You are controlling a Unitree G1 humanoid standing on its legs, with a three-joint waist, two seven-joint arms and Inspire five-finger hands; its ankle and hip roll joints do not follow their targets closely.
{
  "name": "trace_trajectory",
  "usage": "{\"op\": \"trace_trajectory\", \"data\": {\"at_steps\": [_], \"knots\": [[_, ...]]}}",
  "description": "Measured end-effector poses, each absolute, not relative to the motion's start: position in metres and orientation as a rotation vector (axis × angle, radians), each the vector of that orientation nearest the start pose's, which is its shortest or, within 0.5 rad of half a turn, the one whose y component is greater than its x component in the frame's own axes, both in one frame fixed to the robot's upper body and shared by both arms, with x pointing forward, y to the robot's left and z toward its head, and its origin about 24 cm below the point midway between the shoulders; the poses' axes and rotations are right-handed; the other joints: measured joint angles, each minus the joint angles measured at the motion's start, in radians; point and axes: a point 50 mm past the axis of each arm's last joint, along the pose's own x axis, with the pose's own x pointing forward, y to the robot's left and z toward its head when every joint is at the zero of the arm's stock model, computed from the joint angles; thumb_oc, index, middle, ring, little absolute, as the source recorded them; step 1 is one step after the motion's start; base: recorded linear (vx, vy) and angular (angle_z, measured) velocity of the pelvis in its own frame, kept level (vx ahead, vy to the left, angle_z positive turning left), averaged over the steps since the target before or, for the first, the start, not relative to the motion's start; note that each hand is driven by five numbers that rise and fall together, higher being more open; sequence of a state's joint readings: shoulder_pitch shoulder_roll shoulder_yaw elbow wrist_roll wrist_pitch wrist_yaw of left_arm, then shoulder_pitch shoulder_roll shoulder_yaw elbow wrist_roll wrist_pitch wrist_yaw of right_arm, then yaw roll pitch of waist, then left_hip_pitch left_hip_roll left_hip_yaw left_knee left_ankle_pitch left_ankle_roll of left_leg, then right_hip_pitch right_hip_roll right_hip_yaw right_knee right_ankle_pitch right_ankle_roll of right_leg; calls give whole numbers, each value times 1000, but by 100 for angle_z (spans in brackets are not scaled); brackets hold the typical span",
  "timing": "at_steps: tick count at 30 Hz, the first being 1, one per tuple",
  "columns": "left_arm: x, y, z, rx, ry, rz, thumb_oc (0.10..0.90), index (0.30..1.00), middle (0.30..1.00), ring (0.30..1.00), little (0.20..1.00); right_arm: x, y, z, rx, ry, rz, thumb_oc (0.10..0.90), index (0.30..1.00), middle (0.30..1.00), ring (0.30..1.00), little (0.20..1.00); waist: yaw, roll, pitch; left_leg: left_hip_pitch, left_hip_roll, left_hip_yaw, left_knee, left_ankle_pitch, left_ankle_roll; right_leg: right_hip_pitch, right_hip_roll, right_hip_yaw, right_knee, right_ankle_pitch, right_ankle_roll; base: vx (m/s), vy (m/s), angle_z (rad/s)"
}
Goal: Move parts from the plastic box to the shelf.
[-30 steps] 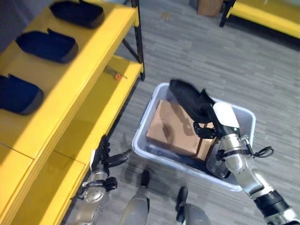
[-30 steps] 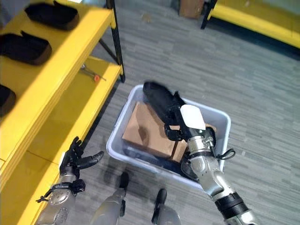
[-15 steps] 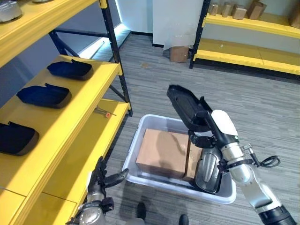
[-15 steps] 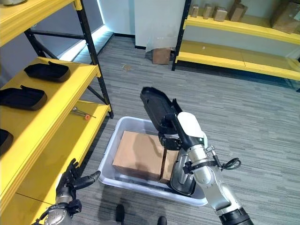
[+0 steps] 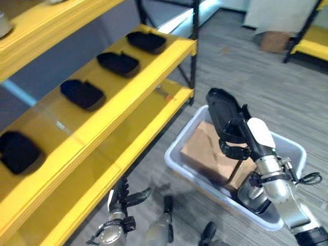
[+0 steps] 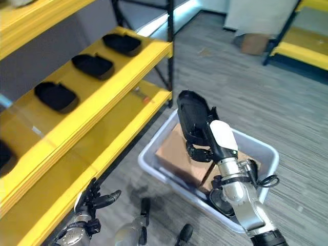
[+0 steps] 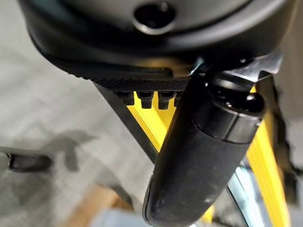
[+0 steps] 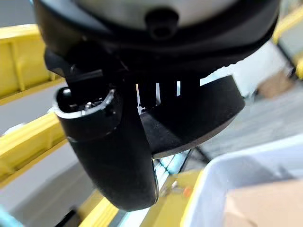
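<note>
My right hand [image 5: 240,147] is shut on a long black moulded part [image 5: 224,114], held up on end above the grey plastic box [image 5: 176,163]. In the right wrist view the thumb [image 8: 113,151] presses against that black part [image 8: 199,113]. The box holds a brown cardboard carton [image 5: 204,148] and another dark part [image 5: 253,197] in its near corner. To the left stands the yellow shelf [image 5: 134,91], with several black parts in a row on its middle level, such as one at the far end [image 5: 146,41]. My left hand [image 5: 123,199] hangs open low by the shelf's bottom level.
A small tool with an orange tip [image 5: 163,95] lies on the lower shelf level. A black shelf post [image 5: 193,31] rises at the shelf's far corner. Another yellow rack [image 6: 302,51] and a cardboard box [image 6: 254,43] stand across the grey floor.
The whole picture has swung, so the camera has moved and more of the shelf shows. My right hand still holds the black part over the box. The left hand stays low and open.
</note>
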State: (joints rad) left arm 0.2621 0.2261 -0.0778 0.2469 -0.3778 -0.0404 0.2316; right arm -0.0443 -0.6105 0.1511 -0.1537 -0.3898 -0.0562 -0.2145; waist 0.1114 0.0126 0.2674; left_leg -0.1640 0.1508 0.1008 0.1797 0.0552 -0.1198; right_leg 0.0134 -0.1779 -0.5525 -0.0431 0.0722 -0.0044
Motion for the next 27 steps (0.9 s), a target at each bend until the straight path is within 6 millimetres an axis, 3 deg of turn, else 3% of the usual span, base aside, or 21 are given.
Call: {"op": "trace_trajectory", "data": {"at_steps": [1,2,3,4,5,7,14,17,19,21,22,23,24,25,27], "knots": [[166,212,-60,-96,481,316,900,1000,1000,1000,1000,255,-205,110,-948,-338,-3,400,300,300,300,300,-10,-2,4,36,25,-26,56,-27,-16,10,-13,-20,8,1,3,87,311,103],[166,209,-60,-105,478,310,900,1000,1000,1000,1000,254,-204,109,-941,-339,-1,400,300,300,300,300,-46,25,-6,154,80,-26,-14,-18,-20,27,-15,-44,33,-19,42,79,379,127],[171,199,-58,-112,466,271,900,1000,1000,1000,1000,254,-209,114,-937,-351,-33,400,300,300,300,300,-83,68,-6,258,89,25,-201,-30,-40,25,-39,-81,79,-3,71,85,469,140],[177,196,-53,-116,439,245,900,1000,1000,1000,1000,254,-213,115,-931,-352,-59,400,300,300,300,300,-94,66,-6,274,67,38,-259,-40,-47,2,-64,-85,112,-1,98,58,312,81],[184,197,-48,-109,413,238,900,1000,1000,1000,1000,253,-211,114,-911,-346,-66,400,300,300,300,300,-69,27,-2,269,30,39,-259,-35,-39,-17,-105,-55,117,13,114,32,294,21],[185,202,-46,-100,406,246,900,1000,1000,1000,1000,253,-204,109,-872,-340,-60,400,300,300,300,300,-34,-12,-7,271,-35,33,-248,-50,-1,-11,-167,-30,117,52,105,1,315,9],[167,238,-42,-58,402,382,900,1000,1000,1000,1000,251,-191,121,-854,-410,-46,400,300,300,300,300,21,-24,-16,216,-176,-15,-110,-108,99,35,-312,-30,129,160,113,-28,313,31],[164,238,-44,-54,411,383,900,1000,1000,1000,1000,251,-190,121,-876,-414,-43,400,300,300,300,300,33,-38,-30,179,-213,-43,-73,-117,119,41,-347,-25,134,193,97,12,250,46],[167,236,-44,-39,412,368,900,1000,1000,1000,1000,251,-191,120,-879,-410,-43,400,300,300,300,300,-4,-35,-34,140,-228,-105,-25,-132,146,38,-370,30,203,234,88,-9,224,85],[167,237,-44,-21,413,368,900,1000,1000,1000,1000,251,-187,120,-881,-416,-24,400,300,300,300,300,-28,-29,-38,138,-230,-139,-25,-114,166,-45,-346,246,303,268,63,34,197,54],[167,242,-45,-5,416,381,900,1000,1000,1000,1000,250,-182,118,-874,-424,4,400,300,300,300,300,-29,-25,-38,144,-203,-156,-46,-109,185,-108,-249,376,413,85,151,20,124,15],[167,242,-45,-5,416,381,900,1000,1000,1000,1000,250,-182,118,-874,-424,4,400,300,300,300,300,-29,-25,-38,144,-203,-156,-46,-109,185,-108,-249,376,413,85,151,16,73,27],[167,249,-43,23,419,385,900,1000,1000,1000,1000,243,-180,112,-863,-415,36,400,300,300,300,300,-41,-22,-36,160,-172,-179,-85,-65,176,-136,-95,362,489,-93,125,37,23,36],[165,251,-43,31,421,383,900,1000,1000,1000,1000,242,-179,112,-865,-416,55,400,300,300,300,300,-50,-43,-46,168,-189,-194,-106,-63,186,-149,-21,306,480,-145,105,26,24,40],[165,247,-45,17,424,382,900,1000,1000,1000,1000,243,-178,112,-861,-421,64,400,300,300,300,300,-61,-47,-48,166,-192,-209,-111,-56,193,-186,95,301,467,-192,82,30,-17,29]]}}
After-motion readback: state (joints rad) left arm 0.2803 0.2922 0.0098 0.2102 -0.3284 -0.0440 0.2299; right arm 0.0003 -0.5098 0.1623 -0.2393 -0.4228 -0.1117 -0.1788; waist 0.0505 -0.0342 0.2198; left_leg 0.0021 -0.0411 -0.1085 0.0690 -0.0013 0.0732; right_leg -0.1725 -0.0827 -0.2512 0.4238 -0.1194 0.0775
